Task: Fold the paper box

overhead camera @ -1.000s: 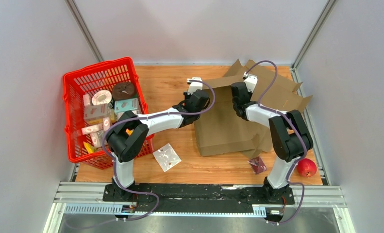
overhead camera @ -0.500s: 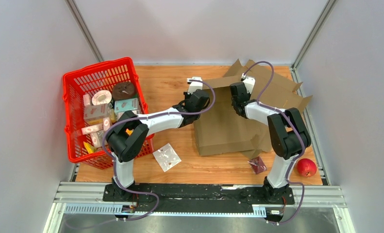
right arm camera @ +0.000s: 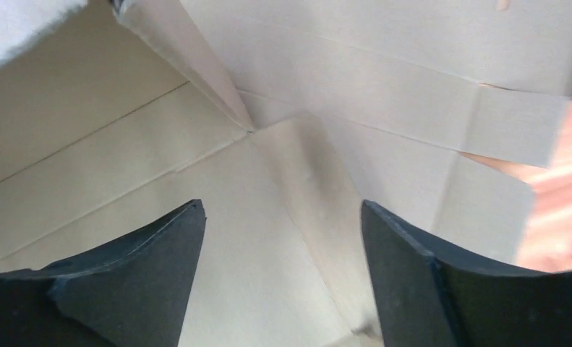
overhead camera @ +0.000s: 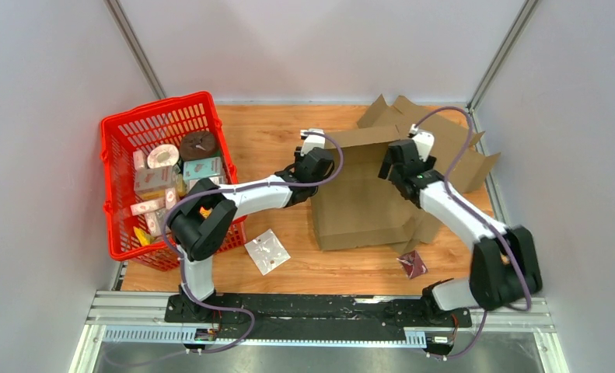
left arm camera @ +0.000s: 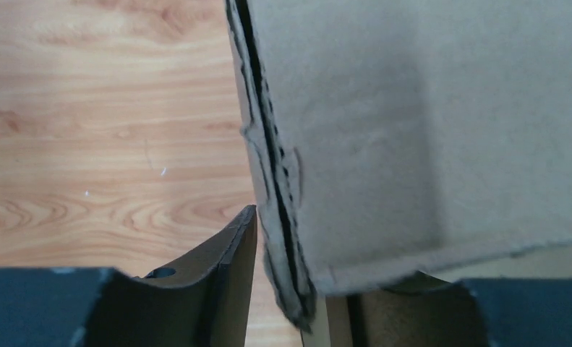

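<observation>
The paper box (overhead camera: 362, 206) is brown cardboard, standing open at centre right with its flaps spread toward the back right. My left gripper (overhead camera: 313, 152) is at the box's back left corner. In the left wrist view the box's layered edge (left arm camera: 283, 217) stands between the open jaws, with bare wood showing between it and the left finger (left arm camera: 225, 275). My right gripper (overhead camera: 402, 160) hovers over the box's back right part. Its fingers (right arm camera: 160, 267) are spread wide over pale cardboard panels (right arm camera: 283, 144), holding nothing.
A red basket (overhead camera: 117, 179) with several packaged items stands at the left. A silver packet (overhead camera: 267, 250) lies on the wood in front of the left arm. A small dark red packet (overhead camera: 413, 264) lies by the box's near right corner. Grey walls close in both sides.
Both grippers have opened; the left one has let go of the box edge. The right gripper has shifted right, off the back flap, and its elbow has swung out toward the near right.
</observation>
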`<state>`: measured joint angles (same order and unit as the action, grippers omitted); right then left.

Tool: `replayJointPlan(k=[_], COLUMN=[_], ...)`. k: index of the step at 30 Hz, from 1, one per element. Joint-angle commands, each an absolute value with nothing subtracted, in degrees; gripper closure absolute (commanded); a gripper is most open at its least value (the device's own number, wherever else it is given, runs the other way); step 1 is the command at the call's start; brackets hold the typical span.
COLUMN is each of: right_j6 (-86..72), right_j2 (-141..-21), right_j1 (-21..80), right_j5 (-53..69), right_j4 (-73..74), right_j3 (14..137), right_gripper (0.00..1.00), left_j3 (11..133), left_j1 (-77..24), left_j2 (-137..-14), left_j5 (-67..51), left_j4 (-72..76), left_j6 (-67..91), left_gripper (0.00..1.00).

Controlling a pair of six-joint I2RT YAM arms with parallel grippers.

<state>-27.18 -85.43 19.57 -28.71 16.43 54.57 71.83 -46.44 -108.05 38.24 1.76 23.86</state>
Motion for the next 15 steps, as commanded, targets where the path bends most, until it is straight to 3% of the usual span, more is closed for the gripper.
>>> replayJointPlan(k=[1, 2, 5, 7, 12, 15], right_j6=[-28.56, -29.09, -28.83, -30.14, -31.81, -39.53], right_j2=[-72.27, -68.59, -61.38, -58.2, -47.91, -43.43], right_j1=[19.25, 18.99, 18.02, 17.84, 17.84, 17.84], right_j5=[-27.42, -26.99, -20.05, -18.99, -15.3, -19.84], right_j4=[30.48, 33.98, 36.73, 38.31, 39.99, 42.88], right_j3=[50.82, 50.19, 47.04, 46.15, 42.46, 42.1], right_gripper=[0.1, 0.0, 0.0, 0.0, 0.0, 0.0], left_j3=[67.95, 67.42, 66.27, 65.83, 58.56, 56.07], left_j1=[-46.67, -46.67, -46.67, -46.84, -47.72, -53.4], left_j2=[-101.61, -100.56, -94.6, -91.25, -77.1, -71.55], left_j5=[33.06, 32.18, 28.14, 24.54, 11.72, 4.84], left_j4=[3.25, 3.51, 1.59, -2.52, -8.26, -8.17], left_j6=[23.38, 23.55, 23.9, 23.29, 23.73, 20.76], left_gripper=[0.48, 0.45, 0.39, 0.27, 0.3, 0.31])
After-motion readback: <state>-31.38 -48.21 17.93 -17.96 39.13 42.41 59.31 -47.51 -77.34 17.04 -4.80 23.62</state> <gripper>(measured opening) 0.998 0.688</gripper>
